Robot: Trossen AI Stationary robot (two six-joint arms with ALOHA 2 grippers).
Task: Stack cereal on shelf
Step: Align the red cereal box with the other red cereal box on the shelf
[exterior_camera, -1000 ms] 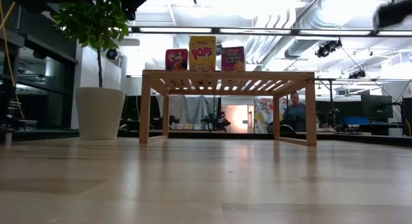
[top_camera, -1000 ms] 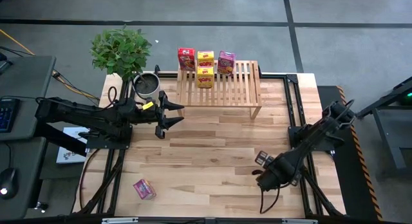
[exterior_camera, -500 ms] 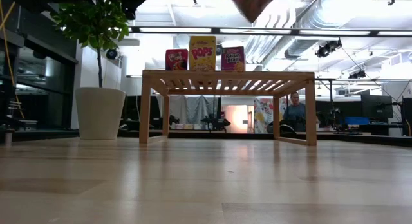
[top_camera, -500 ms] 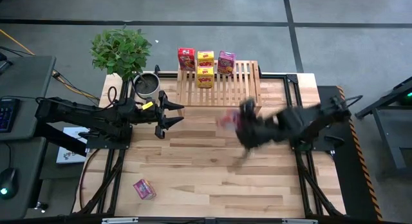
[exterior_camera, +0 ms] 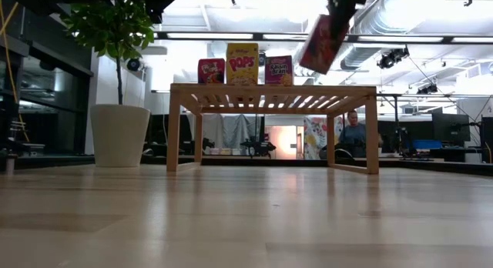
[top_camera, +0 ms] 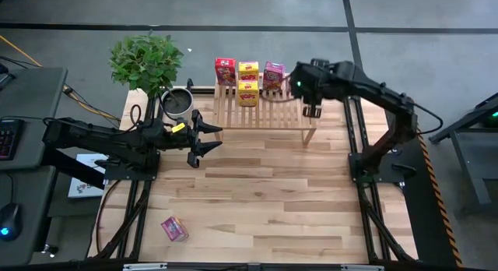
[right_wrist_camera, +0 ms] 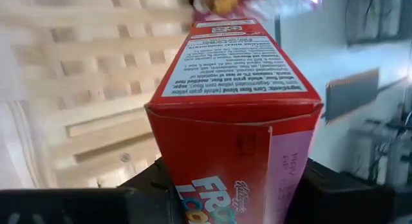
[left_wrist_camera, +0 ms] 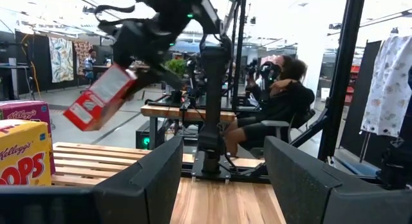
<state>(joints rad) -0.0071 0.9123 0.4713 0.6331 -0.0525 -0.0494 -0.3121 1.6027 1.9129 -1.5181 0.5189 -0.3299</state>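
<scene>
Since a second ago the right arm has swung from the near right corner of the surface [top_camera: 257,193] up and across to the shelf [top_camera: 299,119]; its right tool [top_camera: 310,109] now hangs above the shelf's right end, clamped on a red cereal box [exterior_camera: 322,43] that rides tilted in the air, clear of the slats, as the low view shows; the right wrist view shows that box [right_wrist_camera: 235,114] filling the frame between the dark fingers, with the slats beyond it. Four boxes already stand at the shelf's left part: a red one [top_camera: 225,70], a yellow one [top_camera: 248,69] and a pink one [top_camera: 273,75] in the back row, and a second yellow box [top_camera: 247,93] in front of the first; a last pink box [top_camera: 174,228] lies on the surface near the left front corner, well apart from the shelf. Nothing has changed at the left tool [top_camera: 208,139], which waits left of the shelf, jaws apart and empty. My reading is that the carry step is ending and placement comes next: the box needs righting to upright, then lowering onto free slats beside the standing boxes without knocking them, before the jaws release.
</scene>
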